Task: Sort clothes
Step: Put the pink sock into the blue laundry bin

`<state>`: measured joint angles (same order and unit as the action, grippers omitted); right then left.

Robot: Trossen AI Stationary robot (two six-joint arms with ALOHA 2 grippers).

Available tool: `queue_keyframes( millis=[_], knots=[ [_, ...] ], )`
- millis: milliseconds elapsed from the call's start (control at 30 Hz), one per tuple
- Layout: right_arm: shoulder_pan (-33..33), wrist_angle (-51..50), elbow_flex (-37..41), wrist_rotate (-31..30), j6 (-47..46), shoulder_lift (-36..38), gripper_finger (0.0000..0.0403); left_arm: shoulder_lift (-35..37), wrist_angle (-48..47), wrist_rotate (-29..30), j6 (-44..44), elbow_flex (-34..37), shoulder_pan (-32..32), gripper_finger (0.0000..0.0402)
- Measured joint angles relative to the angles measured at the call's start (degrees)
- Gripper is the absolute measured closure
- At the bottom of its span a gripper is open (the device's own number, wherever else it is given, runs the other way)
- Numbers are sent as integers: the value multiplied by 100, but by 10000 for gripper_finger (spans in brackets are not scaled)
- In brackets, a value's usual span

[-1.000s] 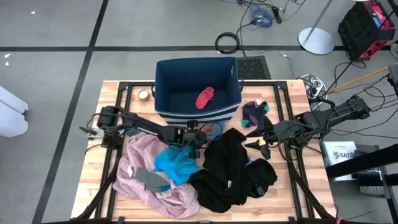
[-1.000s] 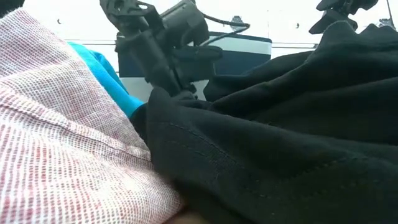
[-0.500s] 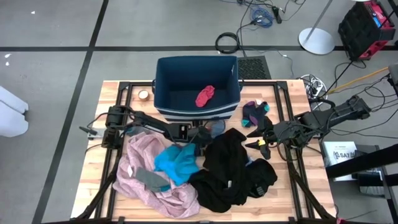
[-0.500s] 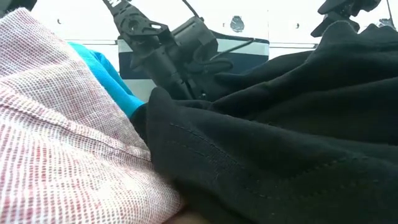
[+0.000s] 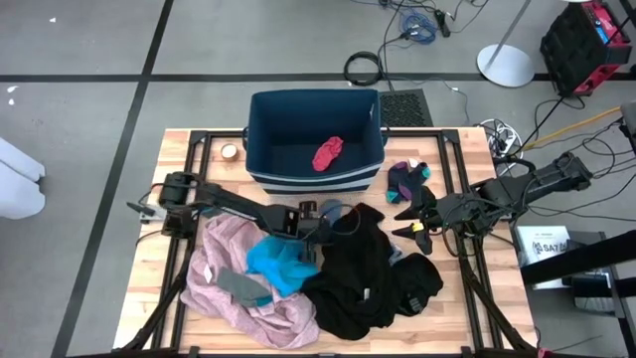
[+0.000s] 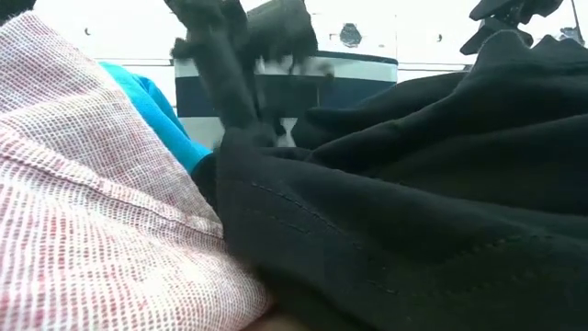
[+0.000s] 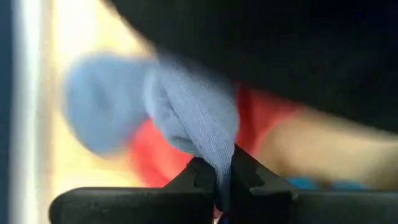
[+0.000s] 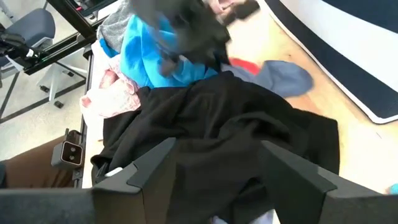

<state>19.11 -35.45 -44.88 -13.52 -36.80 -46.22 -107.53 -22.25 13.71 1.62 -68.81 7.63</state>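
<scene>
From above, the left gripper [image 5: 330, 225] sits at the edge of the black garment [image 5: 368, 273], just in front of the dark blue bin [image 5: 260, 149], and the grey-blue piece [image 5: 345, 209] lies right at its tip. The teal piece [image 5: 280, 264] and pale pink garment [image 5: 234, 278] are behind it, back toward its own arm. The right gripper [image 5: 409, 221] hovers on the far side of the black pile, fingers spread wide, gripping nothing.

At table height, the left gripper [image 6: 253, 124] dips behind the black garment [image 6: 413, 211], a motion smear.

Left wrist camera: fingertips [image 7: 199, 171] pinched tight on a fold of the grey-blue piece [image 7: 193, 118], a red piece [image 7: 146, 158] just beneath.

Right wrist camera: the spread right fingers [image 8: 149, 165] frame the black garment [image 8: 217, 130] below, with the grey-blue piece [image 8: 286, 76] beyond.
</scene>
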Motion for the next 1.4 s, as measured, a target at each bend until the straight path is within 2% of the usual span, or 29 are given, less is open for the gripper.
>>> queue_keyframes(
  millis=[267,433,633,800,900,967,1100,1400],
  knots=[
    [0,18,-1,-11,80,2,188,1367,140,1192,703,-227,581,396],
    [0,159,-1,-16,194,2,188,1975,572,1244,944,-246,641,396],
    [0,232,-1,-17,249,0,188,2095,720,462,922,-257,515,379],
    [0,230,-1,-16,251,0,188,1688,713,-1079,742,-250,468,376],
    [0,230,-1,-15,251,0,188,1529,131,-2089,292,-250,482,373],
    [0,228,-1,-5,253,0,188,1512,-488,-2516,-188,-250,472,366],
    [0,247,-1,-4,252,0,188,1576,-1854,-2868,-984,-248,466,349],
    [0,274,-1,3,197,0,188,1579,-3919,-2887,-1851,-297,462,341]
  ],
)
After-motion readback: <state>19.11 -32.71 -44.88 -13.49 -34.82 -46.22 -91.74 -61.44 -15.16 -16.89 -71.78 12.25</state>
